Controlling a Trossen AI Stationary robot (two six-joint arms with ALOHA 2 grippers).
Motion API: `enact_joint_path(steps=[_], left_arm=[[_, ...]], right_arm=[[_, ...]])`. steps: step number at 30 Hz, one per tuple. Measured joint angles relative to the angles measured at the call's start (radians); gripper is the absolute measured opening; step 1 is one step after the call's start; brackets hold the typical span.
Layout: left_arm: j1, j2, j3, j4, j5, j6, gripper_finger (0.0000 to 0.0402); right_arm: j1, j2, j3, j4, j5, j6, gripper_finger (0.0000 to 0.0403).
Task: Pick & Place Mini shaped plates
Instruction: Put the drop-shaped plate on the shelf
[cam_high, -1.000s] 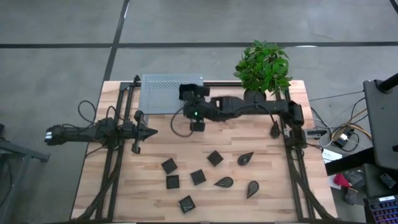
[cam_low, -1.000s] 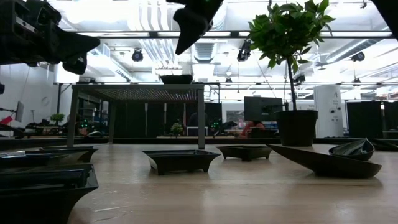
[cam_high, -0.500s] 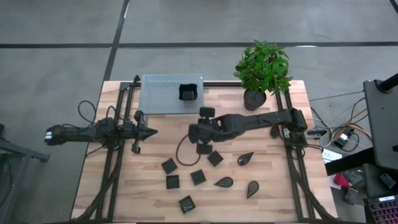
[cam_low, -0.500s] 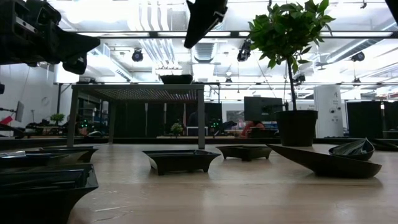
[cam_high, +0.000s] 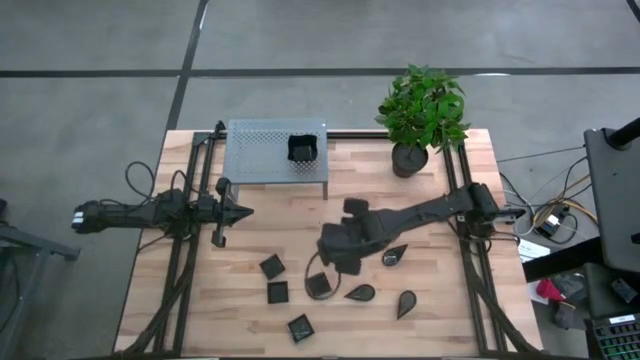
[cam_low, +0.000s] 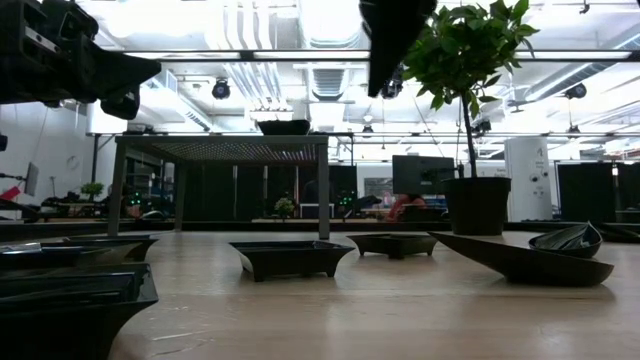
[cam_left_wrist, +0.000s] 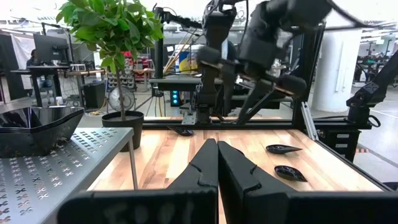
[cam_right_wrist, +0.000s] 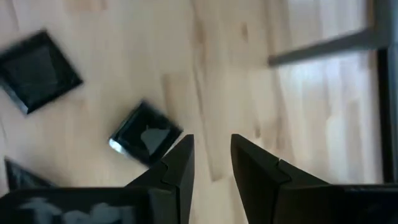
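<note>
Your mini shaped plates (cam_high: 300, 290) lie scattered over the near half of the worktop (cam_high: 250, 230), square ones to the left, teardrop ones to the right, and one square dish (cam_high: 303, 148) already sits on the perforated metal stand (cam_high: 260, 152) at the far edge. In the right wrist view, a square plate (cam_right_wrist: 146, 134) lies just beside the fingertips.

The risk from here, as I judge it: if you drop down off-centre, one finger lands on the rim and flips or skids the dish into its neighbours. These dishes look shallow and slick, so a pinch on a corner could slip.

Your right tool (cam_high: 343, 250) hangs above the plates mid-worktop, arm stretched in from the right side, fingers spread with nothing between them. Your left tool (cam_high: 240, 211) waits at the left side, fingers pressed together, empty.
</note>
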Motion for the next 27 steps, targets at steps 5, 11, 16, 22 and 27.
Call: enact_joint_path(steps=[5,11,16,22,27], left_arm=[[0.000,0.000,0.000,0.000,0.000,0.000,0.0000],[0.000,0.000,0.000,0.000,0.000,0.000,0.0000],[0.000,0.000,0.000,0.000,0.000,0.000,0.0000],[0.000,0.000,0.000,0.000,0.000,0.000,0.0000],[0.000,0.000,0.000,0.000,0.000,0.000,0.0000]], right_arm=[[0.037,0.000,-0.066,-0.021,-0.017,0.139,0.0091],[0.090,0.000,-0.137,-0.073,-0.057,0.345,0.0083],[0.135,0.000,-0.201,-0.079,-0.065,0.544,0.0082],[0.177,-0.027,-0.301,-0.102,-0.111,0.759,0.0082],[0.220,-0.086,-0.415,-0.083,-0.142,0.847,0.0082]])
